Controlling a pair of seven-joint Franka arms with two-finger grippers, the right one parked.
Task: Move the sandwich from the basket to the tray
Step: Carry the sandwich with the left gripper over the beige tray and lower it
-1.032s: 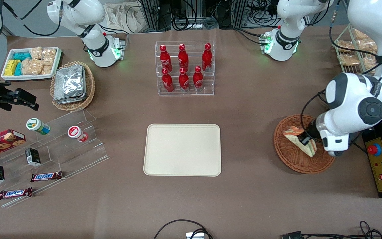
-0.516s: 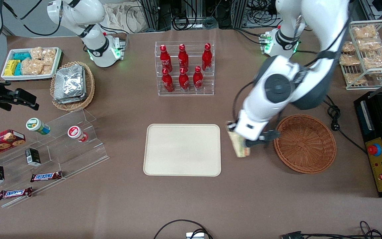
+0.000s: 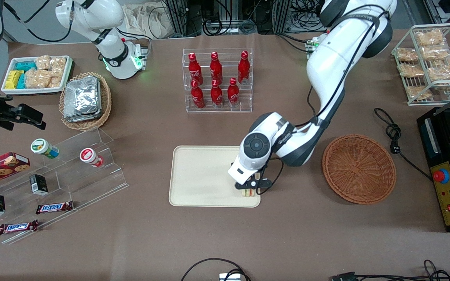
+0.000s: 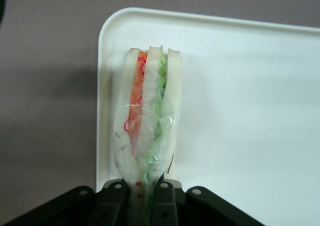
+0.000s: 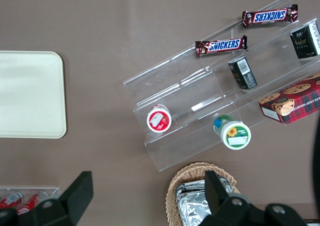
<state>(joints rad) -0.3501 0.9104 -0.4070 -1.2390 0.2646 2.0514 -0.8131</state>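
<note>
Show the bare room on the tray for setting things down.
Most of the tray is bare, from the corner toward the parked arm across to its middle. The corner nearest the basket is crowded: the end effector holds the sandwich there.

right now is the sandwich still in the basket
No, the basket holds nothing; the sandwich is clamped in the claw over a corner of the tray.

The sandwich (image 4: 147, 121) wears glossy, crinkled clear film, pinched in the matt black hand (image 4: 145, 198) over a corner of the smooth, matt plastic tray (image 4: 240, 111); the basket (image 3: 359, 169) is rough woven wicker.
</note>
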